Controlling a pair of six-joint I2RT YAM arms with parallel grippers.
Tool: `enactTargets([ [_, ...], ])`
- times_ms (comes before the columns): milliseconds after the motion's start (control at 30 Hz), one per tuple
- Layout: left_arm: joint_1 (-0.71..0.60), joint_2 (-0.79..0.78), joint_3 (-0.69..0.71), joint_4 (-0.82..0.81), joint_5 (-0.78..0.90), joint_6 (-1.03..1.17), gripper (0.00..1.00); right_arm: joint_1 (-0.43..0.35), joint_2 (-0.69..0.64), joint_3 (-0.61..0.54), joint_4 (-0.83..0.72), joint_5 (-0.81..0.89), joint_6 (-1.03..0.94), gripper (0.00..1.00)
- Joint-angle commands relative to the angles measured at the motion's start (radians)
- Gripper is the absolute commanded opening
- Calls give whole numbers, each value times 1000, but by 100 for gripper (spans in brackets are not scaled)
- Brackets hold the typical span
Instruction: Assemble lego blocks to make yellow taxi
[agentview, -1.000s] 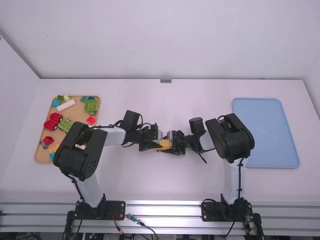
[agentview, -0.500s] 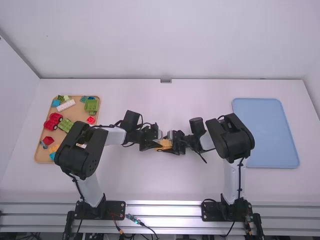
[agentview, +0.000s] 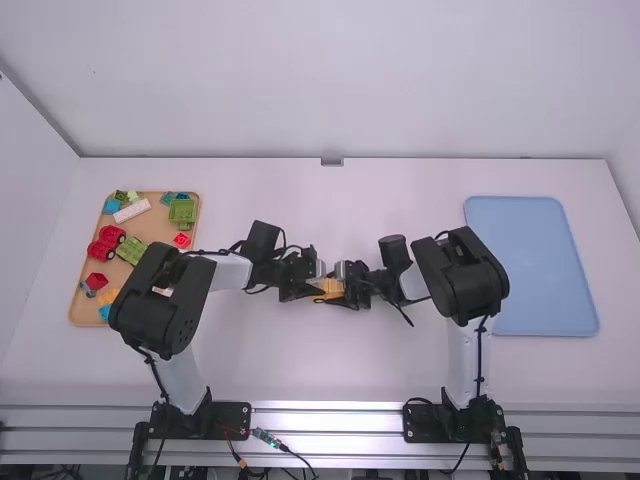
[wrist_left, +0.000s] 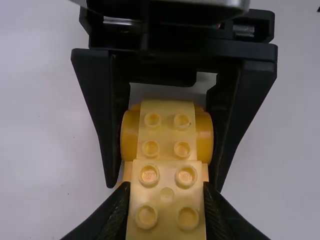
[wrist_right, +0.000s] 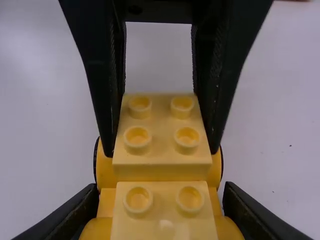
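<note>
Near the middle of the tabletop (agentview: 330, 365), the left gripper (agentview: 318, 291) is clamped on a studded yellow block (wrist_left: 166, 205). The right gripper (agentview: 345, 296) pinches the yellow base (wrist_right: 106, 202) beneath.

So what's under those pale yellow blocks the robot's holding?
Deeper yellow parts, some of them rounded, stick out at both sides. Anything directly beneath the pale yellow blocks is covered, so I can't tell.
</note>
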Motion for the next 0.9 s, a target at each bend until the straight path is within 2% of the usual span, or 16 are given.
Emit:
enactTargets([
  [0, 2, 21, -7, -1, 22, -8, 41, 3, 13, 14, 0, -29, 3, 50],
  [133, 2, 21, -7, -1, 22, -9, 45, 3, 13, 14, 0, -29, 4, 50],
  [167, 2, 21, -7, 0, 22, -9, 53, 3, 13, 14, 1, -29, 7, 50],
  [233, 2, 21, -7, 0, 22, -9, 59, 3, 13, 14, 2, -28, 5, 50],
  [300, 2, 21, -7, 0, 26, -9, 95, 3, 13, 14, 0, -28, 3, 50],
  [333, 2, 21, -7, 1, 26, -9, 99, 3, 13, 14, 0, -29, 3, 50],
  [533, 3, 21, 5, 4, 103, -8, 99, 3, 13, 14, 0, -27, 7, 50],
  [667, 9, 19, 25, -14, 93, -44, 99, 3, 13, 14, -1, -26, 7, 50],
  [867, 11, 7, 82, -132, 86, -38, 99, 3, 13, 14, 0, -26, 7, 50],
])
